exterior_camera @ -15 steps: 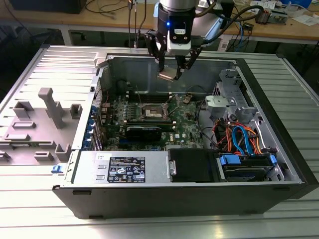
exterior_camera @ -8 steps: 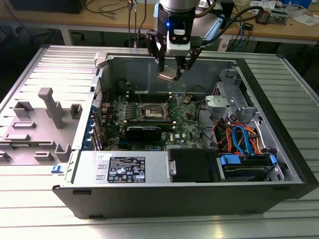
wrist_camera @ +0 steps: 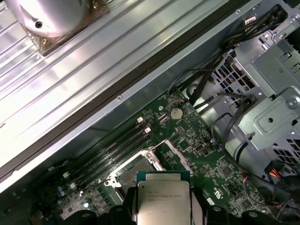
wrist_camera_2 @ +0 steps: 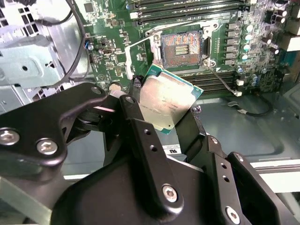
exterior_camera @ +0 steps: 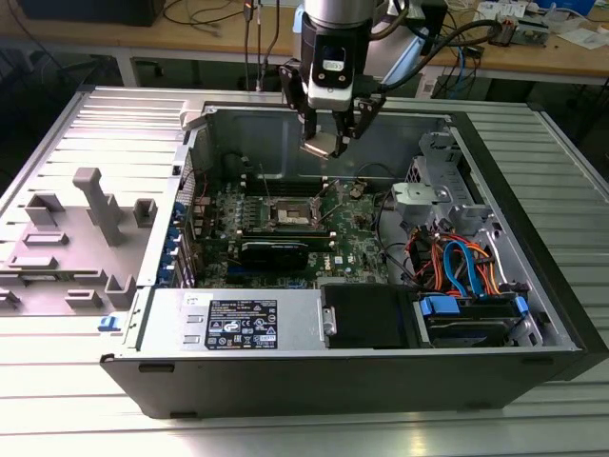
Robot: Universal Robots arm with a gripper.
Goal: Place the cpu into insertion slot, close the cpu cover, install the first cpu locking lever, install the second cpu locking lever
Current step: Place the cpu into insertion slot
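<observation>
My gripper (exterior_camera: 326,143) hangs above the open computer case, shut on the cpu (wrist_camera_2: 165,103), a small square chip with a silver-grey top and green edge. The chip shows between the black fingers (wrist_camera_2: 140,131) in both wrist views, cpu (wrist_camera: 163,199) included. Below it, on the green motherboard (exterior_camera: 352,238), lies the insertion slot (wrist_camera_2: 182,46), open with its contact field bare. The slot (exterior_camera: 290,214) sits lower and toward the exterior view's left of the gripper. The cpu cover (wrist_camera: 176,150) stands raised at the slot's edge. A thin locking lever (wrist_camera_2: 224,82) sticks out beside the socket.
Long black memory strips (wrist_camera_2: 187,9) flank the socket. A grey drive cage (exterior_camera: 442,181) and coloured cables (exterior_camera: 461,267) fill the exterior view's right of the case. A silver-grey power supply (exterior_camera: 366,314) lies at the front. Grey plastic fixtures (exterior_camera: 90,205) stand on the table left of the case.
</observation>
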